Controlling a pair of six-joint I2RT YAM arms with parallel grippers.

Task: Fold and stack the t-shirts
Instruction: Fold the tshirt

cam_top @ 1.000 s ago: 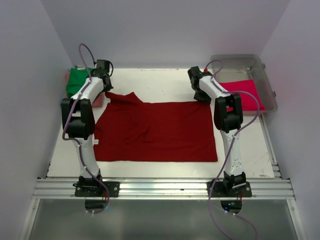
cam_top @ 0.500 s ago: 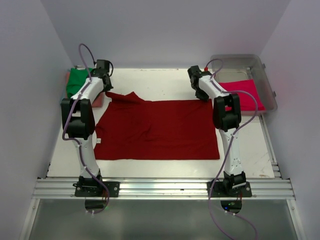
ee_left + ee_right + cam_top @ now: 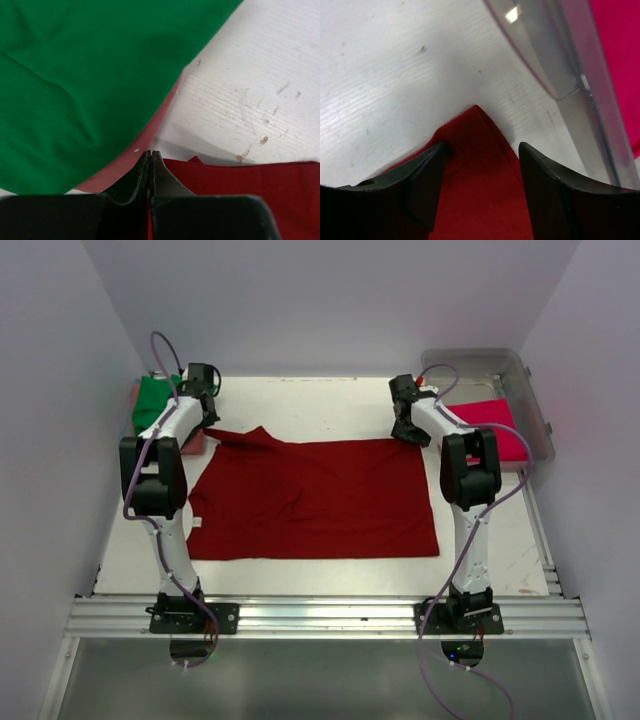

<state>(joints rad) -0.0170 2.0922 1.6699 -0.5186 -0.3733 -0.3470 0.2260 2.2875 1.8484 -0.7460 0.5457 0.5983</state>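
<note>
The left gripper [image 3: 151, 167] is squeezing its fingers tight together on a far corner of the dark red t-shirt [image 3: 320, 500]; the pinched bit is mostly hiding. The right gripper [image 3: 481, 170] is keeping its fingers wide apart around the other far corner, near the clear tub [image 3: 555, 55] wall. The shirt is lying spread on the white table [image 3: 320, 405], with bare table beyond it.
</note>
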